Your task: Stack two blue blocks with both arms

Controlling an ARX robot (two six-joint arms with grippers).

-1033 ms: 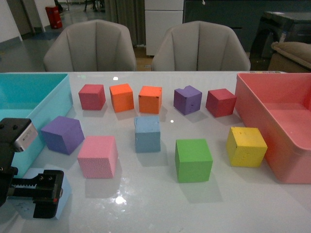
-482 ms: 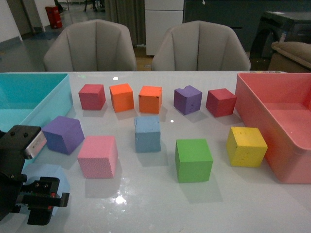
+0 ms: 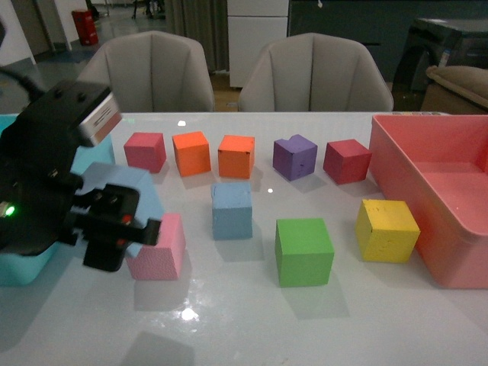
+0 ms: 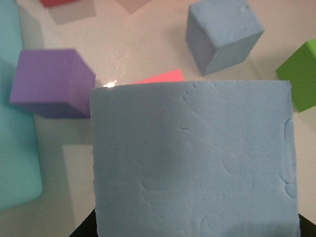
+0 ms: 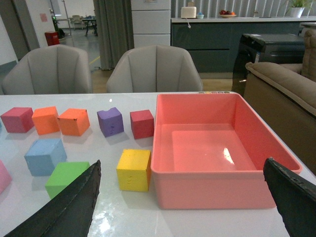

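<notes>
My left gripper (image 3: 120,223) is shut on one blue block (image 3: 126,181) and holds it in the air above the table, over the pink cube (image 3: 164,250). In the left wrist view this held blue block (image 4: 192,158) fills most of the picture and hides the jaws. The other blue block (image 3: 232,210) stands on the table at the centre, to the right of the held one; it also shows in the left wrist view (image 4: 222,32) and the right wrist view (image 5: 45,155). My right gripper (image 5: 180,207) is open and empty, above the table's near right side, and out of the front view.
A teal bin (image 3: 15,267) stands at the left, a pink bin (image 3: 427,252) at the right. A row of red, orange, purple and dark red cubes lies at the back. A green cube (image 3: 303,250), a yellow cube (image 3: 386,229) and a purple cube (image 4: 49,81) are nearby.
My left arm has risen from the table's front left corner with the blue block in it, and has moved up and toward the middle. The other blocks have not moved.
</notes>
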